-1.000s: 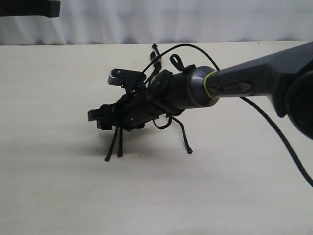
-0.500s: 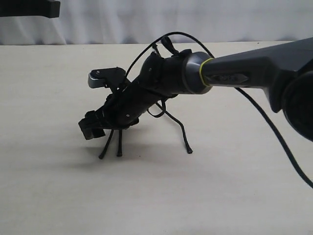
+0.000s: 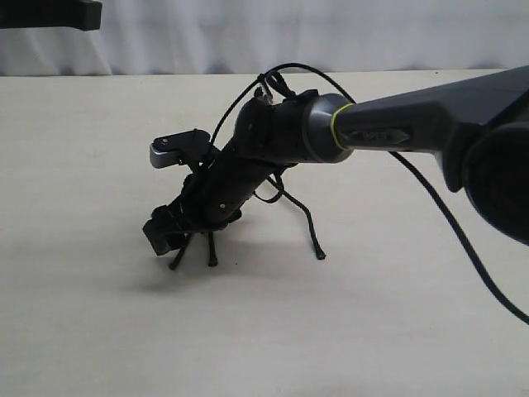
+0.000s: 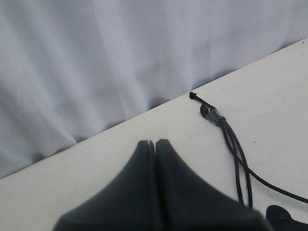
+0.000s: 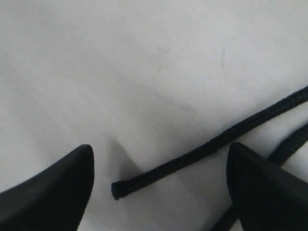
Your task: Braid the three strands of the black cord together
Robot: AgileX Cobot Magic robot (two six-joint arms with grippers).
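Note:
The black cord lies on the pale table (image 3: pixel 99 331). Its bound, knotted end (image 4: pixel 214 115) shows in the left wrist view, with strands (image 4: pixel 238 159) running away from it. In the exterior view one strand (image 3: pixel 307 219) curves off to the right, and two strand tips (image 3: pixel 212 255) poke out under my right gripper (image 3: pixel 163 236). That gripper is tipped down at the table, open, with one blunt strand end (image 5: pixel 117 189) lying loose between its fingers (image 5: pixel 53 187). My left gripper (image 4: pixel 155 143) is shut on nothing, high above the table.
The right arm (image 3: pixel 413 124) spans the table from the right edge and hides the cord's middle. Its thicker black cable (image 3: pixel 450 227) hangs down to the right. A white curtain (image 3: pixel 289 33) backs the table's far edge. A dark object (image 3: pixel 50 12) sits at the top left corner.
My right gripper has swung left and tipped down toward the two left strand tips, and its jaws have widened. The left strands shifted slightly; the right strand stayed put.

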